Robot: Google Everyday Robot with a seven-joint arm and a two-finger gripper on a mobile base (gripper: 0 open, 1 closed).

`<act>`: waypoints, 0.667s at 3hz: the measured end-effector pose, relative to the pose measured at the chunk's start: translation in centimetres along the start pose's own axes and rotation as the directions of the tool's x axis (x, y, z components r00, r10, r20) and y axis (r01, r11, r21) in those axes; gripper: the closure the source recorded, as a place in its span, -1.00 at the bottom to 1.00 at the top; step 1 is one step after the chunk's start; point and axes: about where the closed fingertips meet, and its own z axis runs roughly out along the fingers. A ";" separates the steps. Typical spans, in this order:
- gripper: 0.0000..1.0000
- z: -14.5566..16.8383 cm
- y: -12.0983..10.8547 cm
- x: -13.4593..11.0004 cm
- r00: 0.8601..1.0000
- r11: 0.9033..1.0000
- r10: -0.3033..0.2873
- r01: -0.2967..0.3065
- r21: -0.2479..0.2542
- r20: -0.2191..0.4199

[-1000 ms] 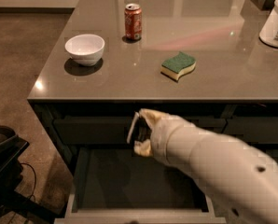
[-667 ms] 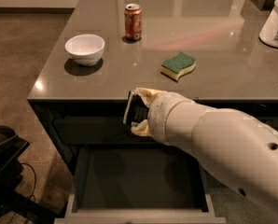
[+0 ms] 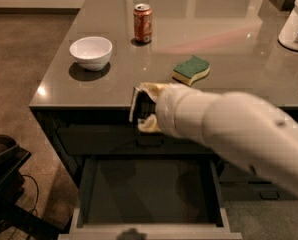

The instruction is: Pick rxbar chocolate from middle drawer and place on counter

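**Black bar pinched at the worktop's front edge**

Cream-coloured fingers [image 3: 150, 88] of the end effector [image 3: 140, 106] are closed on the rxbar chocolate [image 3: 135, 104], one finger above it and one below. The bar stands roughly upright, its pale edge facing left. It is held in the air just in front of the front lip of the worktop [image 3: 229, 59], at about the height of that lip, and it does not rest on the slab. The bulky white arm [image 3: 229, 129] reaches in from the lower right.

Directly below, the middle drawer [image 3: 149, 191] stands pulled out, its dark floor and pale front edge showing.

On the grey-brown slab, a green-and-yellow sponge [image 3: 191, 70] lies near the front edge, just behind the end effector. A white bowl [image 3: 91, 52] sits to the left, and a red drink can [image 3: 142, 23] stands farther back. A white container [image 3: 296, 21] is at the far right.
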 end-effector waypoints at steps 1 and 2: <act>1.00 4.3 -3.3 -0.9 0.994 0.998 -0.065 0.067 -0.022 0.088; 1.00 8.6 -6.2 -1.3 0.984 0.992 -0.106 0.115 -0.051 0.143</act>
